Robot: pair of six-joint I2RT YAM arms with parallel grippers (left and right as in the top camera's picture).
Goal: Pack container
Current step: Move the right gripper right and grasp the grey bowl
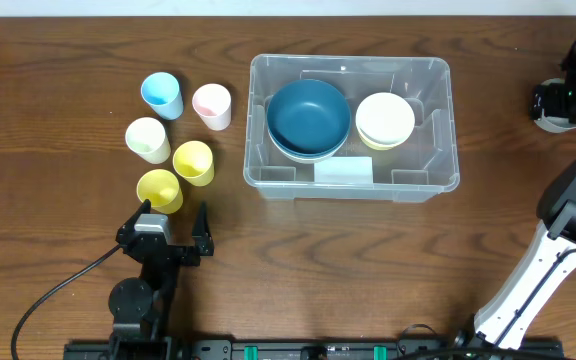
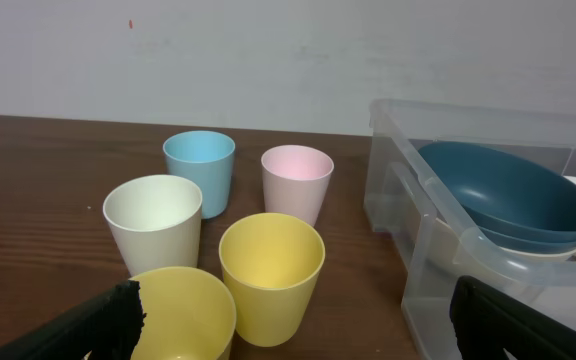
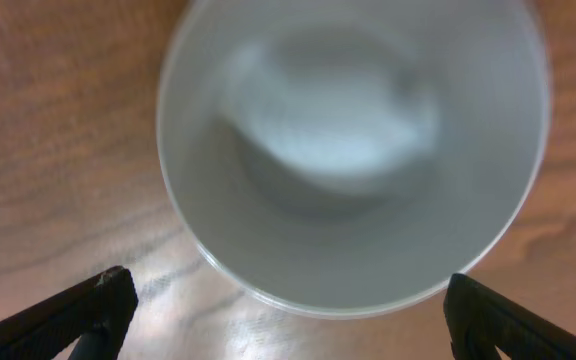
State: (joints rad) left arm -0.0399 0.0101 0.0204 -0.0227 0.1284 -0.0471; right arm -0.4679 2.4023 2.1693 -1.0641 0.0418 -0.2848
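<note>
The clear container (image 1: 418, 185) stands mid-table. It holds a stack of dark blue bowls (image 1: 308, 118) and a stack of pale bowls (image 1: 385, 120). Left of it stand a blue cup (image 1: 162, 95), a pink cup (image 1: 212, 106), a cream cup (image 1: 148, 139) and two yellow cups (image 1: 193, 162) (image 1: 159, 190). My left gripper (image 1: 171, 218) is open just in front of the near yellow cup (image 2: 183, 315), touching nothing. At the far right, my right gripper (image 3: 288, 310) hovers open above a pale grey bowl (image 3: 353, 150) on the table.
In the left wrist view the container's wall (image 2: 423, 250) rises on the right with the dark blue bowl (image 2: 508, 195) inside. The cups stand close together. The right arm (image 1: 568, 215) runs along the table's right edge.
</note>
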